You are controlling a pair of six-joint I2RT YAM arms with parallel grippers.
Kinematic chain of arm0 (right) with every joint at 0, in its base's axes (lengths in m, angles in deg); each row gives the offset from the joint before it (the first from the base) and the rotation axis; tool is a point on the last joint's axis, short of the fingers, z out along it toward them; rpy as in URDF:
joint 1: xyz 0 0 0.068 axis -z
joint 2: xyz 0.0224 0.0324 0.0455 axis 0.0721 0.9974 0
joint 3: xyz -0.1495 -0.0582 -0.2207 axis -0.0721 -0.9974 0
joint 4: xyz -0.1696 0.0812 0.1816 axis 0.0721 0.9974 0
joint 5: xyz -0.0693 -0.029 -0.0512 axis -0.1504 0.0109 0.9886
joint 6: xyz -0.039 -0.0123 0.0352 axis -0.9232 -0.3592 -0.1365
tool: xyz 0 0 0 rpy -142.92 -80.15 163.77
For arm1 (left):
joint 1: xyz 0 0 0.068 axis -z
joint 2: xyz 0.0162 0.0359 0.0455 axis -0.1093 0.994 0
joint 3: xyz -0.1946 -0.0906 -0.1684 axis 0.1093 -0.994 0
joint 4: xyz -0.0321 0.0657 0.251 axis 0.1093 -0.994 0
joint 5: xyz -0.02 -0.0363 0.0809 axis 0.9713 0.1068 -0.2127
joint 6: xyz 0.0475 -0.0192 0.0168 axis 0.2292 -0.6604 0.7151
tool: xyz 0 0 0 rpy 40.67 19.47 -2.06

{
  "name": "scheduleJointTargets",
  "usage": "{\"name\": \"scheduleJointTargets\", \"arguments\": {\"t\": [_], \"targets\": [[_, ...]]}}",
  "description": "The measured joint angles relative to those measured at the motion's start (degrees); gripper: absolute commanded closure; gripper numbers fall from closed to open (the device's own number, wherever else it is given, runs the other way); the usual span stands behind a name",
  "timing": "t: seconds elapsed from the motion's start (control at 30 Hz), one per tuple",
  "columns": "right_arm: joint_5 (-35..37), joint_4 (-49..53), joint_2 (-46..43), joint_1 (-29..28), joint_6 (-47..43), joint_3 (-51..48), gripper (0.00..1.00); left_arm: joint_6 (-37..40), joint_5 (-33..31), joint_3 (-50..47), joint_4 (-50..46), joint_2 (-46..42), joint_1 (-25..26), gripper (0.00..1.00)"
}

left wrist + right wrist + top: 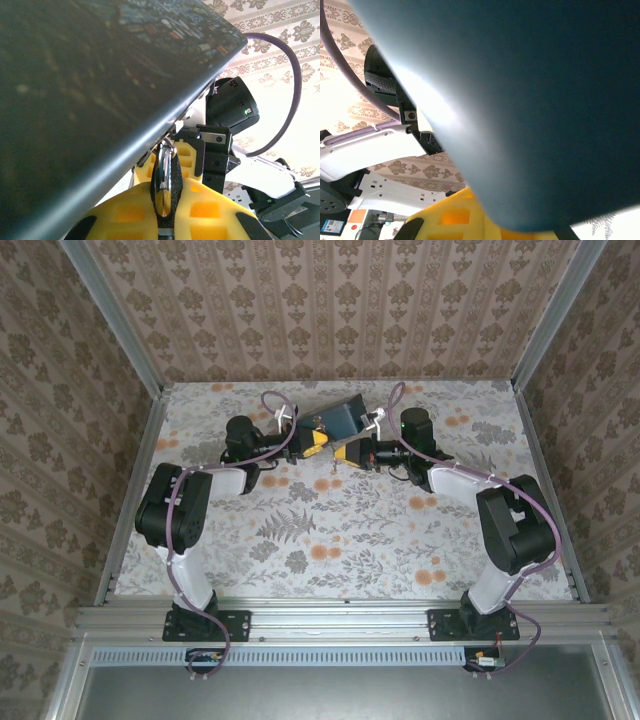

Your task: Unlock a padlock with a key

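At the far middle of the table point(330, 540), both arms meet at the small shiny padlock on the dark teal box. Left hand point(313, 441) pinches the padlock's body, probably steadying it so the right arm can work on it. The left wrist view shows that pinch; from the top it's hidden. Right hand point(352, 453) is pressed together just beside the body; can't tell if it holds a key.

Floral-print cloth is covering the counter point(330, 540). Damask-pattern walls point(340, 310) are enclosing it on three sides. Aluminium rail point(340, 617) is running along the near edge. Dark teal box point(342, 417) is sitting skewed near the far middle.
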Motion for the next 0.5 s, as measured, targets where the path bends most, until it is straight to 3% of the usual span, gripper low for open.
{"name": "scheduleJointTargets", "arguments": {"t": [0.5], "targets": [[0.3,1.5,0.2,-0.9,-1.5,1.3,1.00,-0.2,1.6,-0.1,1.3,0.0,-0.4,1.00]]}}
